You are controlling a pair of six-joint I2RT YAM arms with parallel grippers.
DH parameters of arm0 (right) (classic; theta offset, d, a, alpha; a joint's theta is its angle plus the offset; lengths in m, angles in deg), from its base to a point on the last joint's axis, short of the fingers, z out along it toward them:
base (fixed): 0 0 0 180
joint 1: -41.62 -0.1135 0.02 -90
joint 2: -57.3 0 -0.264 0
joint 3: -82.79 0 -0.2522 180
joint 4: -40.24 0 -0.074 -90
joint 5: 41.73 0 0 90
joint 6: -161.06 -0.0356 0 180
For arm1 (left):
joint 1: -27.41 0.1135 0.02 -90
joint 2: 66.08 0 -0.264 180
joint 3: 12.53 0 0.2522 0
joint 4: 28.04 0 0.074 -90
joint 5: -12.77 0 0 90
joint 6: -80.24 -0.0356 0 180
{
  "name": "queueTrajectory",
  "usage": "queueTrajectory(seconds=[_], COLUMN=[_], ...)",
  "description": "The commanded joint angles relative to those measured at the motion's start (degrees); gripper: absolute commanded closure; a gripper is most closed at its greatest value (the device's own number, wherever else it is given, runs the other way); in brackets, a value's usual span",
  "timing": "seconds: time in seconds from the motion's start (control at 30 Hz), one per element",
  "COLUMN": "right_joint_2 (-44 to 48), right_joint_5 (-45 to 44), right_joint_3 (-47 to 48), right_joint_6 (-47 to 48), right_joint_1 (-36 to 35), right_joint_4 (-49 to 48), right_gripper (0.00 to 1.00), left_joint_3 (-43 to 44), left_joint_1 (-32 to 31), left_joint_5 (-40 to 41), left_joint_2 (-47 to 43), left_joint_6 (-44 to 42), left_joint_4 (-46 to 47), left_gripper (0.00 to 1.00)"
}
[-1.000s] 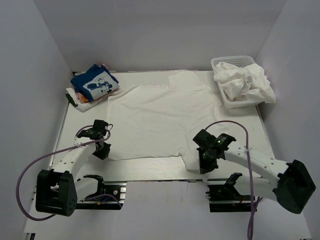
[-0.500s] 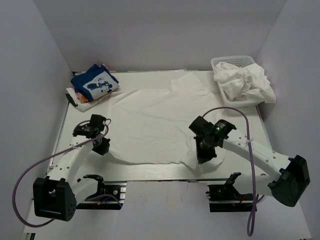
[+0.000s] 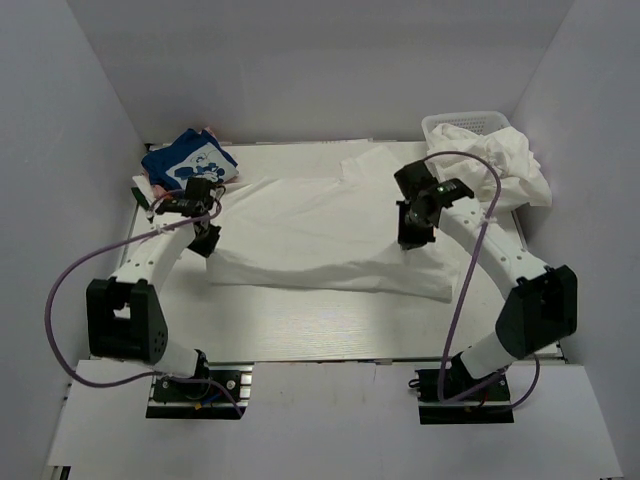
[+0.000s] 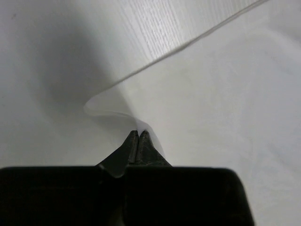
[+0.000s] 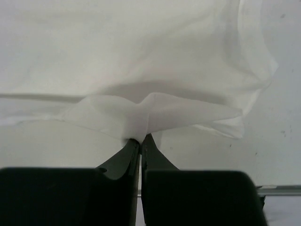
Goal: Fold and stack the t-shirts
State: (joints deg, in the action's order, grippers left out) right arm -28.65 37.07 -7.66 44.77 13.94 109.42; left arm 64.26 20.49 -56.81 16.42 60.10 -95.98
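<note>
Hauls a hem corner and a sleeve up from the near edge to mid-table versus a second ago, doubling the white t-shirt [image 3: 320, 225] over itself at table centre.
Pinches cloth in left gripper [image 3: 207, 238] and right gripper [image 3: 412, 232], both clamped tight. Needs level, matched travel toward the far side, keeping the near side taut and releasing only once edges align.
</note>
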Motion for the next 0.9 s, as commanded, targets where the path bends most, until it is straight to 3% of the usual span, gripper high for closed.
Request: queueTrajectory(seconds=[0.0, 0.2, 0.27, 0.3, 0.33, 0.4, 0.43, 0.53, 0.63, 0.67, 0.73, 0.77, 0.87], right_joint_2=[-5.51, -18.17, -22.93, -24.60, -29.66, -32.42, -34.79, -32.62, -25.95, -22.71, -21.37, -20.75, -21.01], right_joint_5=[-0.93, -0.49, -0.49, -0.49, -2.05, -2.42, -2.25, 0.21, 5.66, 9.23, 10.41, 15.54, 19.02], right_joint_3=[7.32, 16.66, 22.11, 23.69, 29.45, 33.27, 37.89, 35.58, 24.26, 17.27, 13.18, 9.42, 6.75], right_joint_6=[5.62, 13.96, 13.98, 14.76, 14.16, 13.98, 13.54, 13.63, 12.75, 12.05, 11.17, 10.47, 10.02], right_joint_1=[3.24, 8.25, 8.96, 9.92, 10.10, 10.71, 10.63, 10.10, 10.19, 9.93, 9.93, 9.84, 9.49], right_joint_4=[-3.74, -7.94, -9.36, -9.54, -8.58, -5.17, -3.93, -5.14, -12.86, -15.66, -20.24, -20.87, -23.07], right_gripper=[1.00, 1.00, 1.00, 0.95, 0.72, 0.32, 0.10, 0.10, 0.10, 0.10, 0.10, 0.10, 0.10], left_joint_3=[5.51, 16.15, 20.79, 22.56, 24.32, 28.72, 29.60, 30.14, 26.28, 23.66, 20.84, 18.39, 16.96], left_joint_1=[1.73, 3.57, 4.10, 4.11, 4.11, 4.11, 4.11, 4.11, 4.11, 4.11, 3.58, 3.58, 3.58], left_joint_5=[3.74, 0.33, -0.21, -0.21, -0.21, -0.21, -0.21, 0.93, 0.93, 0.15, -2.04, -3.01, -7.15], left_joint_2=[4.41, 21.34, 25.32, 27.08, 29.80, 31.31, 31.32, 28.34, 22.02, 20.44, 16.58, 15.94, 15.41], left_joint_6=[-1.57, -3.95, -3.95, -4.47, -5.00, -6.49, -7.71, -8.61, -10.62, -12.28, -14.31, -16.41, -19.32], left_joint_4=[4.86, 8.12, 8.12, 6.46, 5.40, 3.30, 3.28, 2.49, 3.88, 4.77, 6.87, 9.58, 10.49], left_gripper=[1.00, 1.00, 0.92, 0.79, 0.35, 0.00, 0.00, 0.00, 0.00, 0.00, 0.00, 0.00, 0.00])
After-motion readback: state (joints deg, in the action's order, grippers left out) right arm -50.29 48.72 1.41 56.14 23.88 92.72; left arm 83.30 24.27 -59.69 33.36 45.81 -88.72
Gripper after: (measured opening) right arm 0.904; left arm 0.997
